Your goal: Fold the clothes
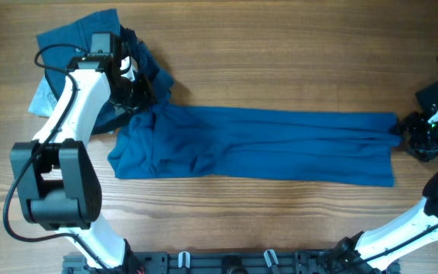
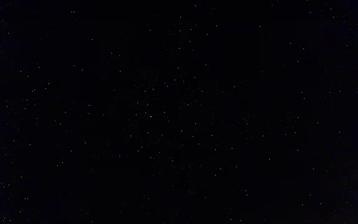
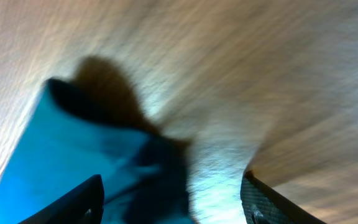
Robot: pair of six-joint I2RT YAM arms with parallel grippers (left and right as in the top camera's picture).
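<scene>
A long medium-blue garment (image 1: 265,144) lies stretched left to right across the wooden table (image 1: 280,46). Its left end is bunched up at my left gripper (image 1: 138,97), whose fingers are lost among dark folds. The left wrist view is fully black. My right gripper (image 1: 403,131) is at the garment's right edge. In the right wrist view its fingers (image 3: 173,208) stand wide apart, with the blue cloth (image 3: 61,149) and a dark fold between them, all blurred. A second, darker blue garment (image 1: 67,38) lies crumpled at the far left under my left arm.
A pale blue patch of cloth (image 1: 40,97) sticks out at the left edge beside the left arm. The arm bases and a rail (image 1: 226,262) run along the front edge. Bare wood shows behind and in front of the stretched garment.
</scene>
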